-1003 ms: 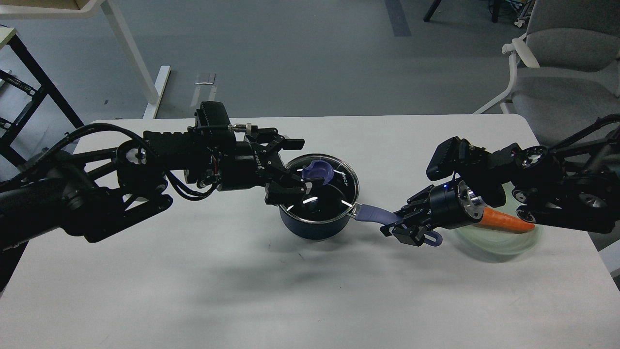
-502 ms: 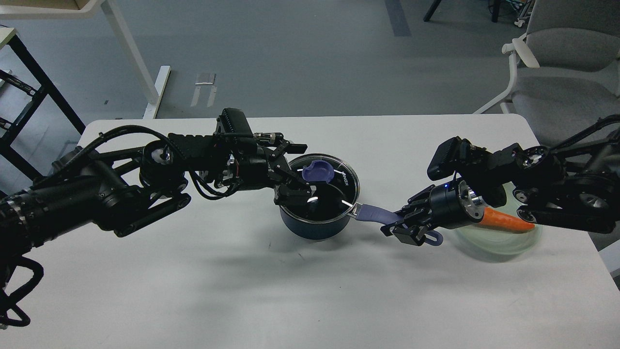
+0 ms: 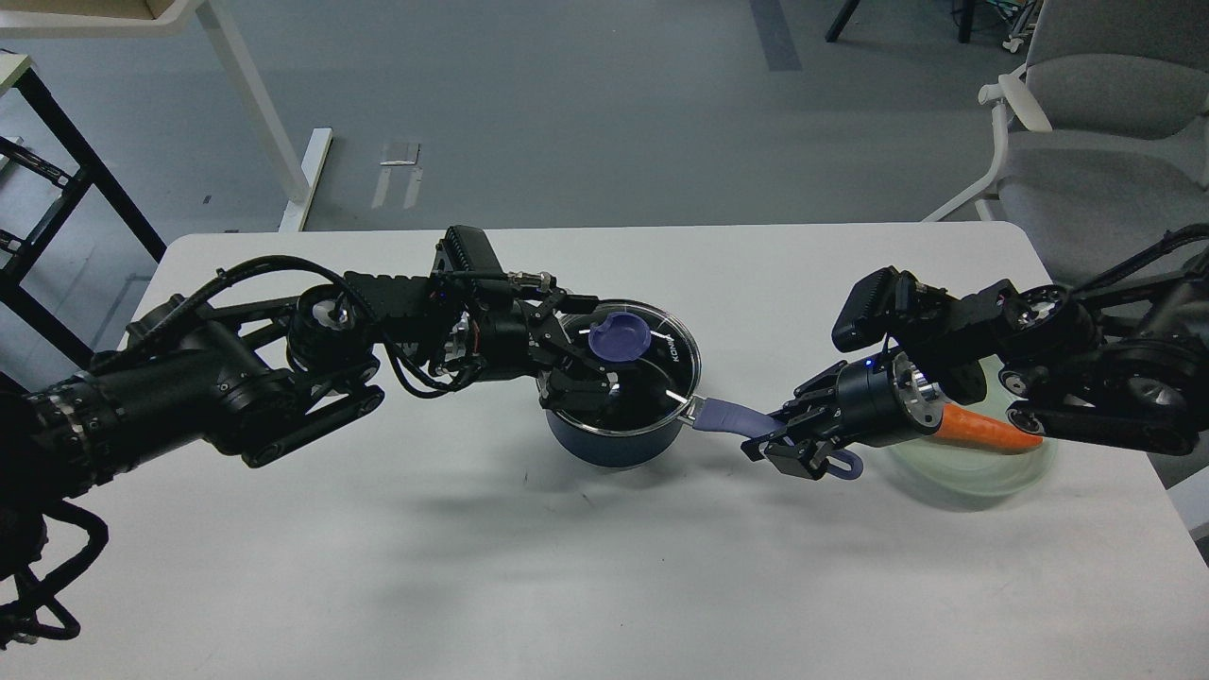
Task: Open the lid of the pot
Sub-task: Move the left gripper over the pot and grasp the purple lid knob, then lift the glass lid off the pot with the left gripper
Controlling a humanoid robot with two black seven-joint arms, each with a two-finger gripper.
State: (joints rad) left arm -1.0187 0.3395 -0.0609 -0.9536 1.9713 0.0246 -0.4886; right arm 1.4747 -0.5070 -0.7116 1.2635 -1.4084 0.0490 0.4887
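Observation:
A dark blue pot (image 3: 614,439) stands at the middle of the white table, with a glass lid (image 3: 675,364) lying on it. The lid has a purple knob (image 3: 621,336). My left gripper (image 3: 587,345) is open just left of the knob. One finger is above the knob's level in the picture and one below, and neither is closed on it. The pot's purple handle (image 3: 729,416) points right. My right gripper (image 3: 791,444) is shut on the far end of this handle.
An orange carrot (image 3: 987,430) lies on a pale green plate (image 3: 973,477) at the right, partly under my right arm. An office chair (image 3: 1096,123) stands beyond the table's right corner. A white table leg (image 3: 255,104) and a black frame (image 3: 57,161) stand at the back left.
My left arm has dropped lower and reached to the right, bringing its open gripper close around the lid's knob. The right gripper, pot and lid have not moved.

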